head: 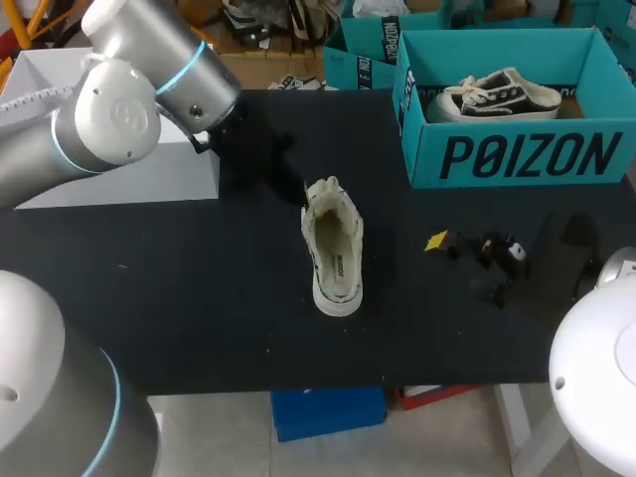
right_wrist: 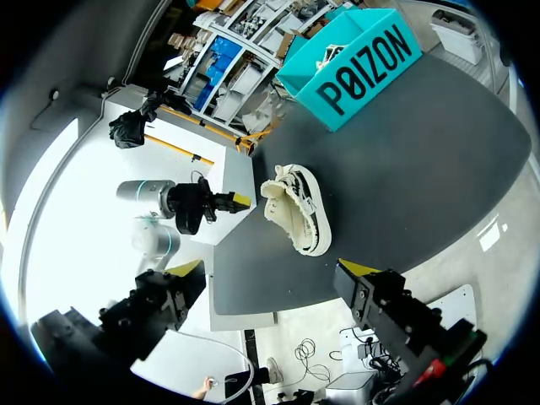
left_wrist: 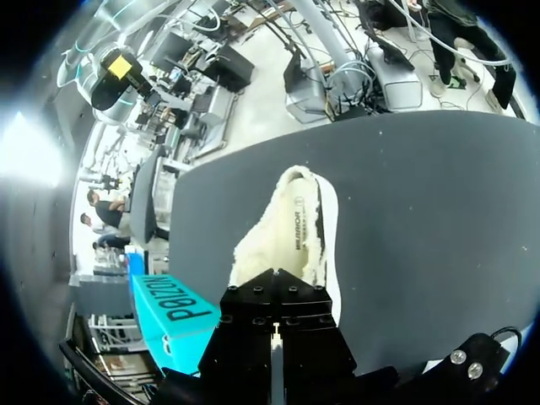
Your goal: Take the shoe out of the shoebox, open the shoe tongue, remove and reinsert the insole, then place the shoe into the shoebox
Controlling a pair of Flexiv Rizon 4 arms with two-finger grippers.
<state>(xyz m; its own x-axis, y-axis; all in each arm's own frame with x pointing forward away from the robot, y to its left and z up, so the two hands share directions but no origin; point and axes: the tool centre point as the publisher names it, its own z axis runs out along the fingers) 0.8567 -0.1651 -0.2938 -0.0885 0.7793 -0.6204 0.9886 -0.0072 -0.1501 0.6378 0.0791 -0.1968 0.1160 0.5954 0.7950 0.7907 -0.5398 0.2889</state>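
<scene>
Centrally, a cream shoe (head: 333, 248) on the table (head: 179, 298), teal shoebox (head: 517, 154) beyond.

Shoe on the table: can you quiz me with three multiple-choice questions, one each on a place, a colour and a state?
1. The shoebox's colour? A red; B white; C teal.
2. Where is the cream shoe? A in the shoebox; B on the black table; C in a gripper.
3. The right gripper is: A open, empty; B shut on the shoe; C shut on the shoebox.
C: its walls are teal. B: it lies on the tabletop. A: its fingers stand apart, nothing between.
</scene>
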